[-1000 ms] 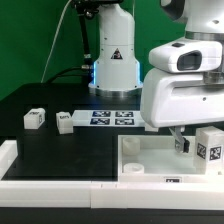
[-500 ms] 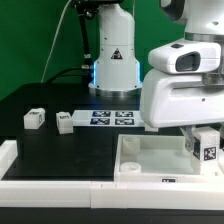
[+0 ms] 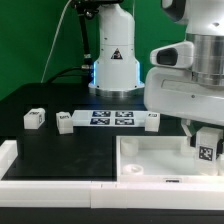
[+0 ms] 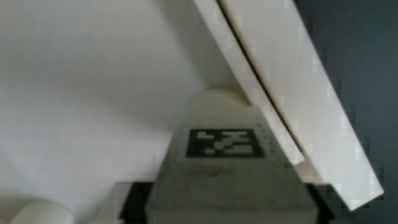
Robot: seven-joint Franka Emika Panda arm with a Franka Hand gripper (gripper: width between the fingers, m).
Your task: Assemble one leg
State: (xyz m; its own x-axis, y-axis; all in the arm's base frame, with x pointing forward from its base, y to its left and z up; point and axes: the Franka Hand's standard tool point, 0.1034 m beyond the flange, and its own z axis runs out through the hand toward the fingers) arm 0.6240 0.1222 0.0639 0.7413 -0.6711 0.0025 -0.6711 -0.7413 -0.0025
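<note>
**A:** Where's the leg (image 3: 207,150) right now?

**B:** The end effector (image 3: 205,140) is clamped on it, over the white tray panel (image 3: 150,155) at the exterior view's right. In the wrist view the leg (image 4: 222,140) sits close to the panel's raised rim (image 4: 276,90).

**A:** Anything else around?

**B:** Three more legs on the black surface (image 3: 60,150): (image 3: 34,118), (image 3: 65,121), (image 3: 152,121), next to the marker board (image 3: 112,118).
</note>
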